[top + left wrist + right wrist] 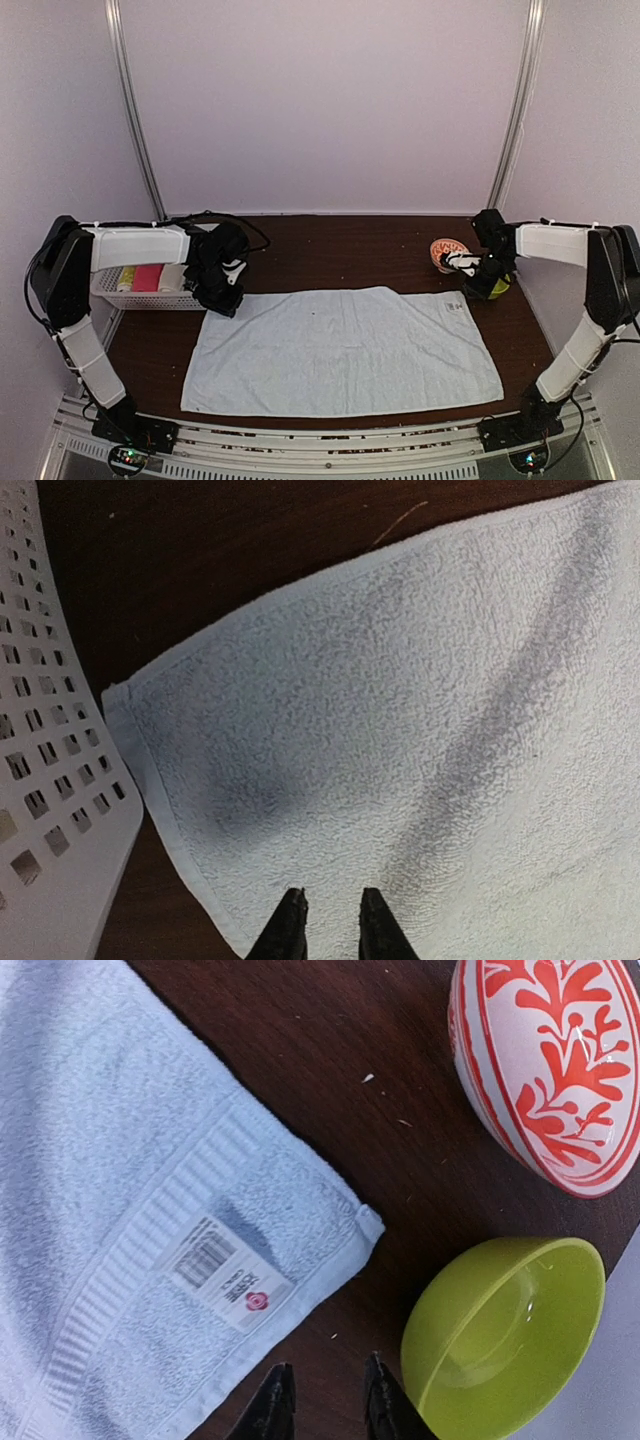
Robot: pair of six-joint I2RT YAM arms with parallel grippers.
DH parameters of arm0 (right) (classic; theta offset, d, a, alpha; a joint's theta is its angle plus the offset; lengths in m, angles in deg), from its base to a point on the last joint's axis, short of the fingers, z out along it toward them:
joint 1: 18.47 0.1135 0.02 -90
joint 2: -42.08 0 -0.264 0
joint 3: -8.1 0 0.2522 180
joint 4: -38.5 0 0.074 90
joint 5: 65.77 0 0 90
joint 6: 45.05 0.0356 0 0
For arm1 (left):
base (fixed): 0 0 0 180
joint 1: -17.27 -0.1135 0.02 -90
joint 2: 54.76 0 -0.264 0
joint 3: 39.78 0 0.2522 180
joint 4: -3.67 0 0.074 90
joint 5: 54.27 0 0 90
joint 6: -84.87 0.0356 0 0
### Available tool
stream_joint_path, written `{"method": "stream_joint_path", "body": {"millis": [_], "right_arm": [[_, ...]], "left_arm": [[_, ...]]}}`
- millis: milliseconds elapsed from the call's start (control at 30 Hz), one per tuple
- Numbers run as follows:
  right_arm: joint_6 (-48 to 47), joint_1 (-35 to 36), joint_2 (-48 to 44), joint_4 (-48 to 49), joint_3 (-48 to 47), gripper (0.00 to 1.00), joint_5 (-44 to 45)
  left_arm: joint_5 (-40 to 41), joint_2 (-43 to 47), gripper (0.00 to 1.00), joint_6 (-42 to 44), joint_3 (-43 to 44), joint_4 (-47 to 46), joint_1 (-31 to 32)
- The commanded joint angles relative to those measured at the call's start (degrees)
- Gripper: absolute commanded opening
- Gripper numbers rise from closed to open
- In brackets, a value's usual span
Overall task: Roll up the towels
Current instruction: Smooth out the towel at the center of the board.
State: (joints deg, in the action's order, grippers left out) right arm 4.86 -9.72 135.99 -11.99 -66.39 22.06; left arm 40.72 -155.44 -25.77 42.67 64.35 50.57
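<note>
Nubby terry-cloth towel (340, 350) on matt dark wood table (330, 250); glossy plastic bowl (505, 1330).

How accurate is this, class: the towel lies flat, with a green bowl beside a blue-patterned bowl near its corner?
One error: the patterned bowl is red-and-white, not blue; the right wrist view shows it. The flat towel and green bowl stand.

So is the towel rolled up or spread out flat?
Spread flat: the towel lies open as a full rectangle, no roll started.

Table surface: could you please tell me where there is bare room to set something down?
Bare wood lies on the table beyond the towel, between the basket and the patterned bowl. Crowded: the right side around the green bowl.
</note>
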Motion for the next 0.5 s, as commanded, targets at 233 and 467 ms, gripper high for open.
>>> {"method": "stream_joint_path", "body": {"millis": [233, 467], "right_arm": [[1.3, 0.4, -6.0, 0.0, 11.1, 0.27, -2.5], [2.6, -1.2, -5.6, 4.5, 17.1, 0.27, 2.9]], "left_arm": [[-2.4, 4.9, 0.24, -1.6, -9.2, -3.0, -0.2], [-3.8, 8.3, 0.25, -3.5, -15.1, -3.4, -0.1]]}}
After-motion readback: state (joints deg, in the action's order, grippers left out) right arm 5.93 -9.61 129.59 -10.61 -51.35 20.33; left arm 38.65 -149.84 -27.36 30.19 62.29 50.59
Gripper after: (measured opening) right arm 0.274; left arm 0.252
